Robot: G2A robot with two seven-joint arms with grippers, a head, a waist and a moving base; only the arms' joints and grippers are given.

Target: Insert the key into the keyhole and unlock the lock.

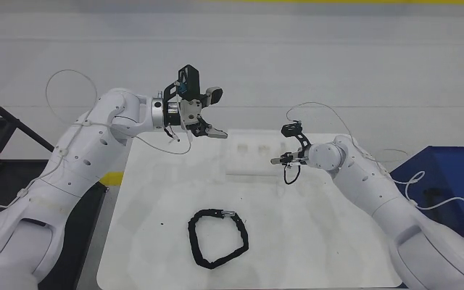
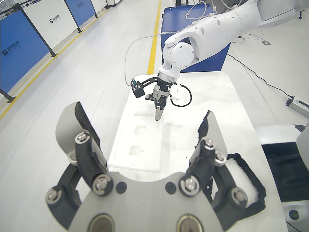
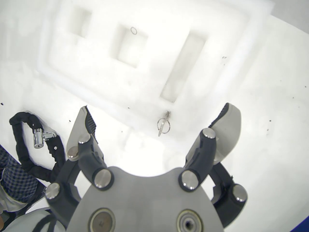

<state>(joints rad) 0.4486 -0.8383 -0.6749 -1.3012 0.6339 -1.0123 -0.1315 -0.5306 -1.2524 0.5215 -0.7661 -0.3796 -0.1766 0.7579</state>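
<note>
- Black-sleeved lock [image 1: 217,238] lies near on the counter [image 1: 326,239].
- Key [image 3: 164,124] rests beside the foam tray [image 3: 241,20]'s slot.
- Left end effector [image 2: 143,112], right end effector [image 3: 156,107]: released.

Pale glossy floor [image 2: 36,112], 2 yellow lines [image 2: 155,37] running across it. Blue-and-white barrier panels [image 2: 21,42] along far side. Blue cabinet [image 2: 173,22] behind white table [image 2: 231,102].

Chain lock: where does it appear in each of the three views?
Top view: the chain lock lies as a closed loop, nearer the robot than the foam tray.
Left wrist view: part of its black loop, apart from the tray.
Right wrist view: its silver lock body and chain, apart from the tray.
Shared landmark: the white foam tray with recesses.
</note>
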